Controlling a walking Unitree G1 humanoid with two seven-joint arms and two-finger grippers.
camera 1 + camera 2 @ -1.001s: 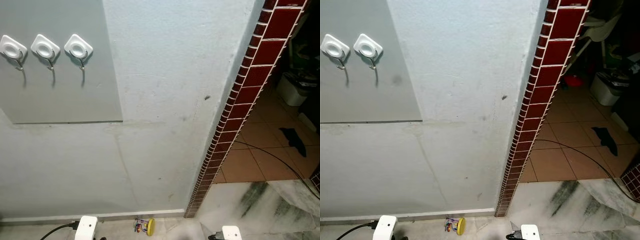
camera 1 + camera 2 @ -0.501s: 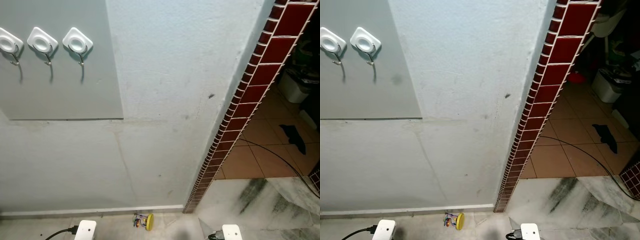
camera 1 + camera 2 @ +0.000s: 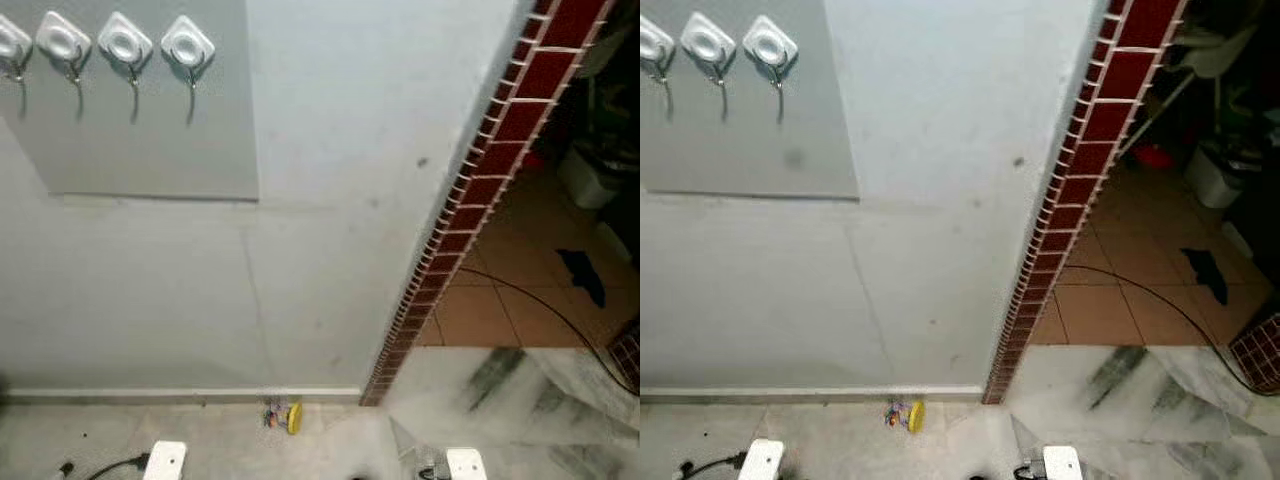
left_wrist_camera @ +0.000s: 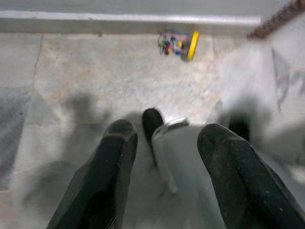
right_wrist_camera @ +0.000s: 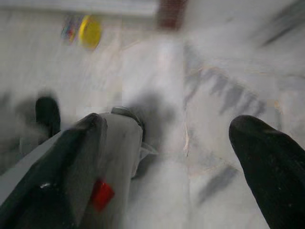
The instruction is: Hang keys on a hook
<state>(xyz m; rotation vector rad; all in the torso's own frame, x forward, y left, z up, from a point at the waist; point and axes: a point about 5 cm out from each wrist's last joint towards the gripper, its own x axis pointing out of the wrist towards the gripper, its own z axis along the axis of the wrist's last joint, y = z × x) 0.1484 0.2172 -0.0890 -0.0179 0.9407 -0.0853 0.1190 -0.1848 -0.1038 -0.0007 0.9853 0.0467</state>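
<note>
Your left gripper (image 4: 164, 181) hangs with fingers spread and empty, and your right gripper (image 5: 167, 167) is wide open too, both well above the marble floor (image 3: 220, 440). The keys (image 3: 280, 416) lie at twelve o'clock on the floor, against the foot of the wall. Expect them light, loose, jangly and slippery; I'd pinch the yellow tag (image 4: 192, 39), their stiffest part. Small colourful bunch, blurred. The hooks (image 3: 125, 50) sit high at eleven o'clock.
</note>
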